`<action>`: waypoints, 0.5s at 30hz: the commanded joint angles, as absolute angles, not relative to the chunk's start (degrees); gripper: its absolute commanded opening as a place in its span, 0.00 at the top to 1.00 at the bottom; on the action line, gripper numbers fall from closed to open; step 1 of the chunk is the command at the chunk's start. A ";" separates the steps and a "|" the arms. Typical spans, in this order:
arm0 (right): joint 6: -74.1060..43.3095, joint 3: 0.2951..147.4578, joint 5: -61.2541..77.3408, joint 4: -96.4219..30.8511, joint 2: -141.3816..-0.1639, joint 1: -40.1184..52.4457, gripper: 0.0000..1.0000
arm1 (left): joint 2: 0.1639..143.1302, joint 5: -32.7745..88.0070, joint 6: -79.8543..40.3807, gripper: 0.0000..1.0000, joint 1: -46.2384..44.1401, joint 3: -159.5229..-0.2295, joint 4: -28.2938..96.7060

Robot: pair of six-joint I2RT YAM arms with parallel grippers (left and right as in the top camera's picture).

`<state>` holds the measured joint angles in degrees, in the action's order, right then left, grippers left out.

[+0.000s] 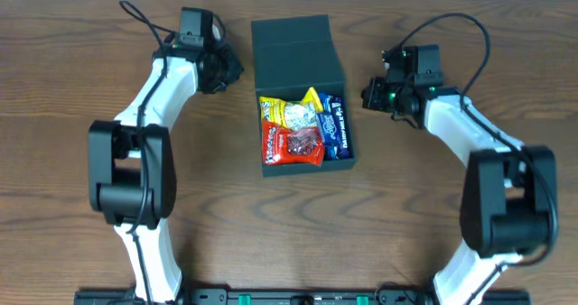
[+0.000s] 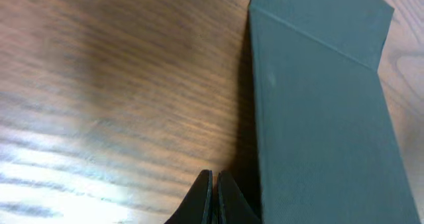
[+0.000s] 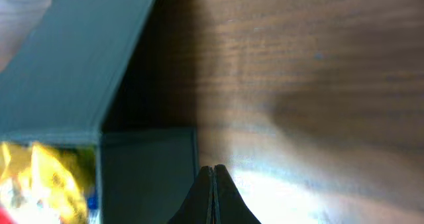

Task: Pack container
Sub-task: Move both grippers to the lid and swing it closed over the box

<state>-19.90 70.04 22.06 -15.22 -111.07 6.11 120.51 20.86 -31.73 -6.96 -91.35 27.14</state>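
The brown wooden table (image 1: 72,61) spreads under everything I see. On it, toward the far side and between my two arms, sits the dark teal container (image 1: 296,57), its hinged lid swung open toward the far edge. The open box is filled with snack packets: a red packet (image 1: 291,145) at the near side, a yellow packet (image 1: 287,111) behind it, and a blue packet (image 1: 336,124) along the right wall. My left claw (image 2: 213,177) is just beside the container's left wall, over bare wood, fingers pressed together with nothing between them. My right claw (image 3: 213,171) is near the container's right side, apart from it, likewise closed tight on nothing. In the right wrist view the yellow packet shows blurred inside the box.
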 commanded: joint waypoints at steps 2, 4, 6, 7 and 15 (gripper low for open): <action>-21.93 76.55 25.41 -15.22 -115.59 5.76 0.99 | 125.19 22.72 -34.72 0.94 -6.66 -96.16 28.93; -23.46 79.00 26.44 -15.22 -118.02 5.74 0.99 | 126.78 23.16 -35.73 0.94 -6.68 -97.60 29.54; -25.74 81.76 28.86 -15.20 -121.40 5.65 0.99 | 128.16 24.43 -37.80 0.94 -6.66 -98.15 29.87; -26.39 82.43 29.74 -15.18 -122.37 5.65 0.99 | 128.40 25.21 -37.78 0.94 -6.68 -98.15 29.87; -29.89 84.14 34.57 -10.94 -126.41 5.69 0.99 | 129.12 27.09 -40.42 0.94 -6.68 -98.15 29.63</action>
<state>-27.83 82.89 31.44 -11.99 -125.91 6.11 127.96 25.65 -38.79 -6.96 -96.79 29.69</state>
